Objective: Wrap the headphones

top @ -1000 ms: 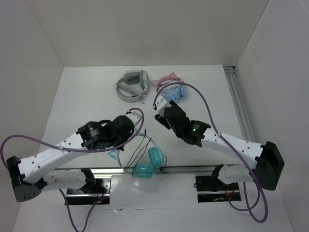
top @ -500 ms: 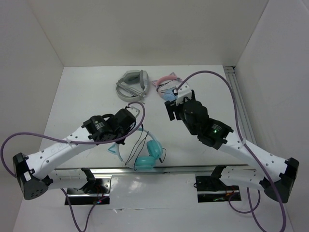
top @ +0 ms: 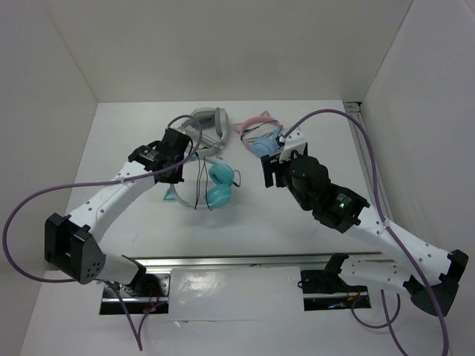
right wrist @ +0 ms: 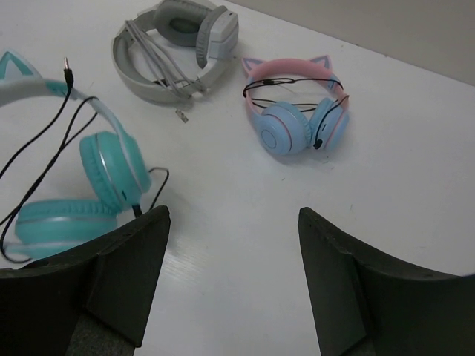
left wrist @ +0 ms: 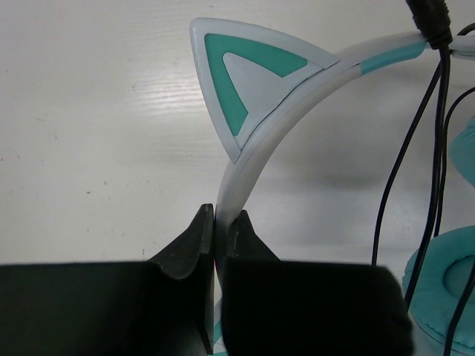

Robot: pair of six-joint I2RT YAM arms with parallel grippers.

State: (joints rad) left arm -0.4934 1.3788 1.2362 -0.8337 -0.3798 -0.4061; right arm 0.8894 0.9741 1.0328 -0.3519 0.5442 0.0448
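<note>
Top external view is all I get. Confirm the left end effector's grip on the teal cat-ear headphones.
Observer: The left wrist view shows the left end effector shut on the pale headband, just below a cat ear.
Operator: Report the right end effector.
Observer: In its own view the right end effector is open, fingers wide apart, holding nothing.
Operator: Check the cable end.
Observer: The jack plug of the black cable sits free near the headband, plugged into nothing. The cable hangs in loose loops across the teal cat-ear headphones, not wound.
</note>
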